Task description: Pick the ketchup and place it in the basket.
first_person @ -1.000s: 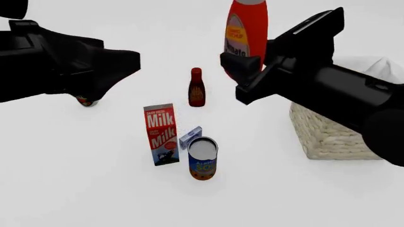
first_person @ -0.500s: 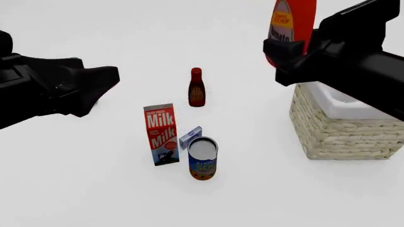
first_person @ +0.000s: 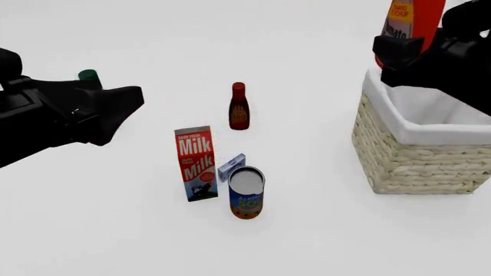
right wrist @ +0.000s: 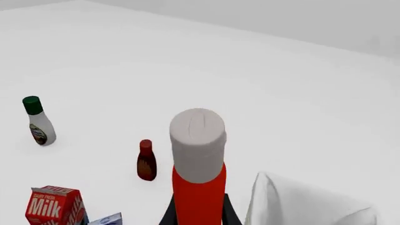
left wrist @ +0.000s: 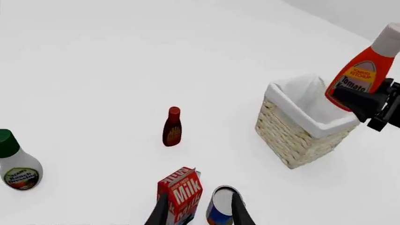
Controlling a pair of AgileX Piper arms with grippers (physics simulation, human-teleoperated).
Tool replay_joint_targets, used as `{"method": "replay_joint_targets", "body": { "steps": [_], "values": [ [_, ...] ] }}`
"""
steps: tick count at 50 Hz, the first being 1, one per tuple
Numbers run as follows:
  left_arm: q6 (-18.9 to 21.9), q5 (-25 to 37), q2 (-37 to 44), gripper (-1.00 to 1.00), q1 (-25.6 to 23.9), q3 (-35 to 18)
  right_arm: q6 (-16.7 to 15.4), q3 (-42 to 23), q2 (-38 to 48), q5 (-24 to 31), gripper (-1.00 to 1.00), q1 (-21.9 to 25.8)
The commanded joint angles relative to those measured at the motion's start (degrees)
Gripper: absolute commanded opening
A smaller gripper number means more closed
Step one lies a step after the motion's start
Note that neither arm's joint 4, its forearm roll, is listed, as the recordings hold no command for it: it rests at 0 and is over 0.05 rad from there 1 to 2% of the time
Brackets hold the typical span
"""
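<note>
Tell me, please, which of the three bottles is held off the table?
The ketchup: red, white-capped, clamped in the right gripper above the basket. The dark red bottle and green-capped white bottle stand on the table.

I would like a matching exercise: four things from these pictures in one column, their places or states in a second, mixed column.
1. bright red ketchup squeeze bottle
2. pale woven wicker basket
3. red milk carton
4. small dark red bottle

A. upright beside a soup can
B. white cloth lining
C. alone, farther back on the table
D. held in the right end effector

Pairs: 1-D, 2-B, 3-A, 4-C
</note>
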Motion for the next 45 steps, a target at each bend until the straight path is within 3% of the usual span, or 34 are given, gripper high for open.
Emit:
{"method": "replay_joint_targets", "body": {
  "steps": [1,45],
  "values": [
    [-0.6,-0.7,0.3,1.00,0.4,0.6,1.7,0.1,-0.9,-0.5,-1.00,-5.7],
    [-2.1,-2.4,0.7,1.00,1.9,1.9,3.8,1.4,0.4,-4.8,-1.00,-20.0]
  ]
}}
